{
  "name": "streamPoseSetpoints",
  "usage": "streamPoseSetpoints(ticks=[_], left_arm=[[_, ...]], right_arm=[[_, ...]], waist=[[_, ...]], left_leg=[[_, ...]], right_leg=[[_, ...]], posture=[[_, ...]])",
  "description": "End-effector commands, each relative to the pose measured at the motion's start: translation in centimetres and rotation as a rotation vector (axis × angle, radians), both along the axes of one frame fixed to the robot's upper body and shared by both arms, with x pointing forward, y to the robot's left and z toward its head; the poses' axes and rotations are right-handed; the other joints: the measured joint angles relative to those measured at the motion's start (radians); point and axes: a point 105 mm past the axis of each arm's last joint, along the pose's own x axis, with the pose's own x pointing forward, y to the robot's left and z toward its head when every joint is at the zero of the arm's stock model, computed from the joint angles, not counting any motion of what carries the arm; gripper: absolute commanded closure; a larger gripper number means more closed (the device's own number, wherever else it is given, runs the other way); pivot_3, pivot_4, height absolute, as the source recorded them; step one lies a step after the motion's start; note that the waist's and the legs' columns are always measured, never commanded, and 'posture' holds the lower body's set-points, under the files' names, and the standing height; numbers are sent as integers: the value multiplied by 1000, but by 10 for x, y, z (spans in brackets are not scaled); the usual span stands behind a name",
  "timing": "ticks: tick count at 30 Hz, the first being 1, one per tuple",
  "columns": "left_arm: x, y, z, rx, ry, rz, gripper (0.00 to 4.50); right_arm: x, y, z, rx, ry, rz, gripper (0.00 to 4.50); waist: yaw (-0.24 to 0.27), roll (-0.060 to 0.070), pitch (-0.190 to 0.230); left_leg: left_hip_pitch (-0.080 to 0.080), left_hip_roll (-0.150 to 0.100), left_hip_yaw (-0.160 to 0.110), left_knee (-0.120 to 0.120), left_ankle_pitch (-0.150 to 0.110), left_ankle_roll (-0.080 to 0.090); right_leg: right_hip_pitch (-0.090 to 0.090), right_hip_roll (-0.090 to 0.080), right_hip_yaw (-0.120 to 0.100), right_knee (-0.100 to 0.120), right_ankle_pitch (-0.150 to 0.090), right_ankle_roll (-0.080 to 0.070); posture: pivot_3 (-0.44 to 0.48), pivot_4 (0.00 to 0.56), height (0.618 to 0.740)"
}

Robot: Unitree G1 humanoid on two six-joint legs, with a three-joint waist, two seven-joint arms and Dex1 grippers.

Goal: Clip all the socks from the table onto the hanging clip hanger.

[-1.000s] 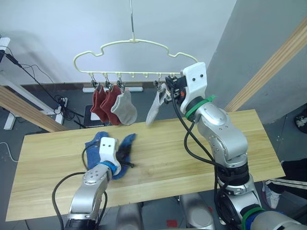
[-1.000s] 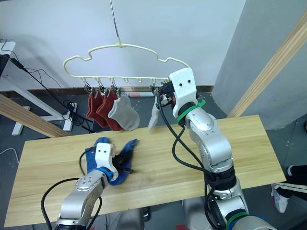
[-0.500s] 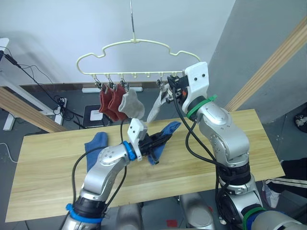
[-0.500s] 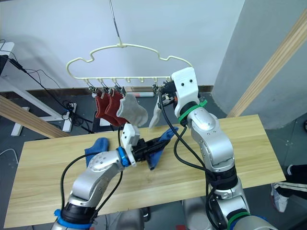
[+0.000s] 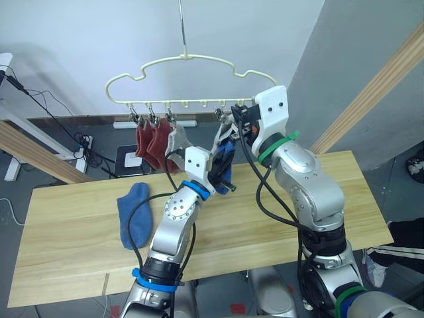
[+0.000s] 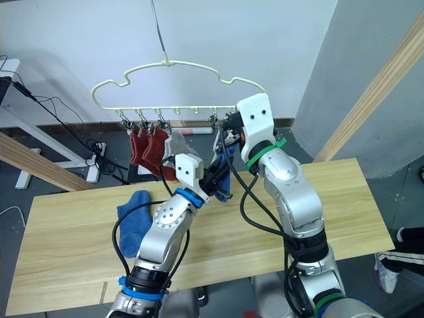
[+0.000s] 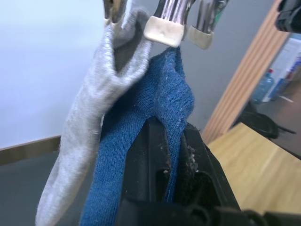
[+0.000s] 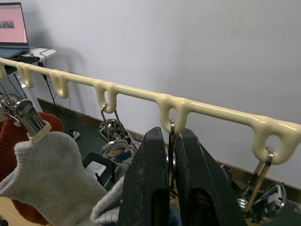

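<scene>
We are lifting a blue sock [image 5: 223, 159] off the counter [image 5: 331, 199] up to the hanger [image 5: 185, 79], so only one blue sock [image 5: 136, 212] is lying below now. Our left pincer [image 7: 167, 141] is pinching it just under a clip [image 7: 163, 29]; our right pincer [image 8: 170, 155] is pressed onto that clip's wire.

The table [image 5: 278, 218] is a long top of light wooden planks. One blue sock [image 5: 135, 213] lies flat on it, toward nine o'clock, near the far edge.
</scene>
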Motion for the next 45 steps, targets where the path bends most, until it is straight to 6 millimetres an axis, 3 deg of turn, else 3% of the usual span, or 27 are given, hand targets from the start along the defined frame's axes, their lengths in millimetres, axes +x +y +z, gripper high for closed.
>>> streamPoseSetpoints(ticks=[1,27,34,41,42,45], left_arm=[[-6,-6,12,-22,-68,9,4495],[-6,-17,26,-47,-139,3,4495],[-5,-17,25,-44,-134,5,4500],[-4,-15,18,-19,-110,-2,4500],[-3,-14,16,-12,-98,-5,3803],[-3,-16,12,10,-81,-26,3040]], right_arm=[[-8,2,17,21,-66,14,4500],[-7,3,13,39,-30,7,4500],[-11,2,18,65,-36,26,2048],[-34,-3,13,25,-5,142,2048],[-38,-5,12,9,-4,159,2019],[-45,-10,10,-29,-4,183,2019]], waist=[[0,0,0],[-1,0,0],[-1,0,0],[-1,0,0],[-1,0,0],[-1,0,0]], left_leg=[[0,0,0,0,0,0],[0,0,0,0,0,0],[0,0,0,0,0,0],[0,0,0,0,0,0],[0,0,0,0,0,0],[0,0,0,0,0,0]], right_leg=[[0,0,0,0,0,0],[0,0,0,0,0,0],[0,0,0,0,0,0],[0,0,0,-1,0,0],[0,0,0,-1,0,0],[0,0,0,-1,0,0]], posture=[[-274,312,740],[-273,310,740],[-274,311,740],[-275,311,740],[-275,311,740],[-283,310,740]])
